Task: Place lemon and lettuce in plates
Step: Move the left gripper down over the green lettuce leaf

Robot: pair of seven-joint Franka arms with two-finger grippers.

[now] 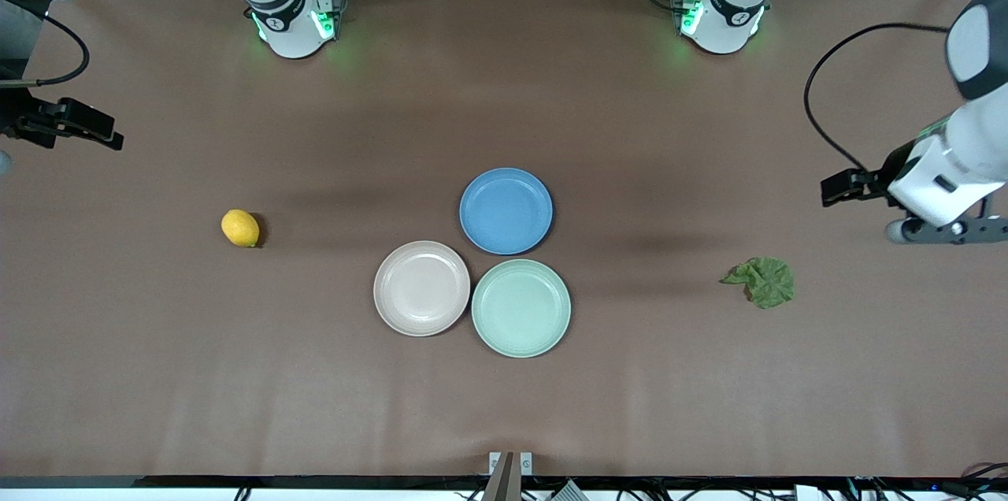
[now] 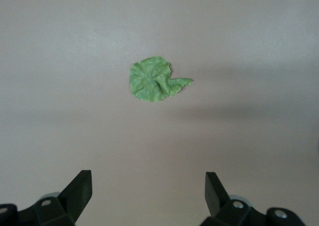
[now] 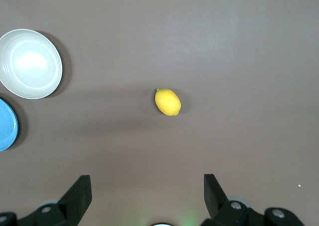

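The lemon [image 1: 240, 228] lies on the brown table toward the right arm's end; it also shows in the right wrist view [image 3: 167, 102]. The lettuce [image 1: 762, 280] lies toward the left arm's end and shows in the left wrist view [image 2: 155, 80]. The pink-beige plate [image 1: 421, 288] and the mint green plate [image 1: 520, 308] sit side by side at mid-table, both empty. My left gripper [image 2: 148, 186] is open and empty, high over the table beside the lettuce. My right gripper [image 3: 147, 186] is open and empty, high over the table's end beside the lemon.
An empty blue plate [image 1: 505, 210] lies near both other plates, farther from the front camera. In the right wrist view the pink-beige plate [image 3: 30, 63] and the blue plate's edge [image 3: 6, 123] show. The arm bases [image 1: 293, 20] [image 1: 720, 12] stand along the table's edge.
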